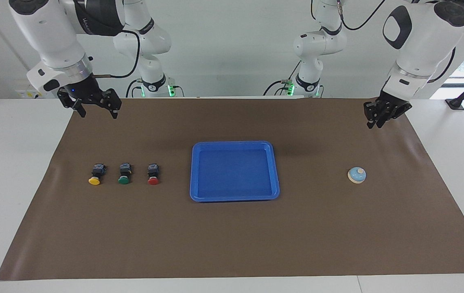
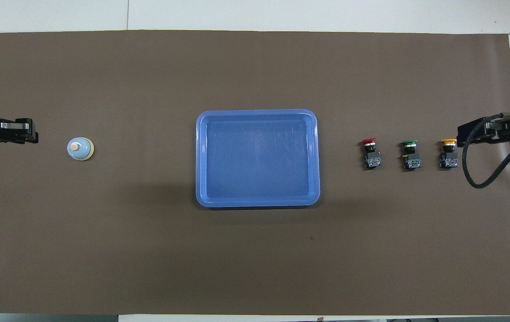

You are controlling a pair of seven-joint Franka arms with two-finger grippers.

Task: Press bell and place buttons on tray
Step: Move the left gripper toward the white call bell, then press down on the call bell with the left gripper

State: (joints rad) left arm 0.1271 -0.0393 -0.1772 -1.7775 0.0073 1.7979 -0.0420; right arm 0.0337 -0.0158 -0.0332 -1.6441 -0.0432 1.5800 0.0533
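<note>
A brown mat is spread over the white table, and all the task's things are laid out on it. The blue tray is seen at the middle of the mat, flat and with nothing in it. The three push buttons are set in a row toward the right arm's end of the table, each lying with its cap turned away from the robots: the red button is nearest the tray, the green button is beside it, and the yellow button is outermost. They are spaced apart, none touching another, and all are well apart from the tray.

The light-blue bell (with its cream knob on top) is stood upright toward the left arm's end of the table, well apart from the tray.

The left gripper is held in the air over the mat's edge at that end, with no contact made with the bell; its fingers are drawn close together, and nothing is held between them. The right gripper is raised over the mat's edge at its own end, with its fingers spread wide and empty.
</note>
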